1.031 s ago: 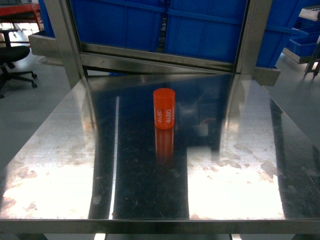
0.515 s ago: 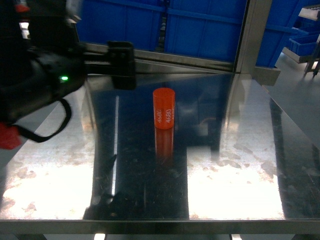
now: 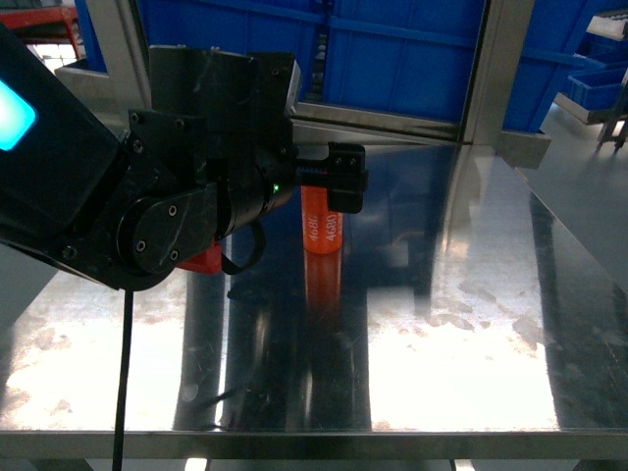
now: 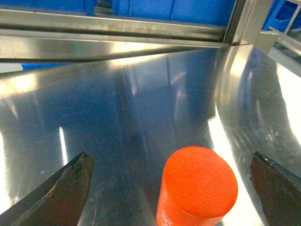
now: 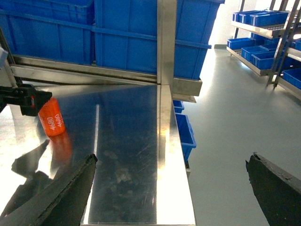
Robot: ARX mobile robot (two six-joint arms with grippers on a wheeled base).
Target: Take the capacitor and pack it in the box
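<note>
Orange capacitor (image 4: 197, 188) upright, left claw (image 4: 171, 188) astride

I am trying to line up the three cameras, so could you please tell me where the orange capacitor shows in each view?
Head: the capacitor stands upright at centre, partly behind the left gripper.
Left wrist: bottom centre, seen from above, between the open fingers.
Right wrist: left edge, mid-height.
Shared landmark: the steel table, with blue bins behind.

Glaring steel table (image 3: 471, 324), blue bins (image 3: 392, 49) behind its frame, grey floor (image 5: 225, 141), bin-laden shelves (image 5: 263, 28) beyond.
</note>
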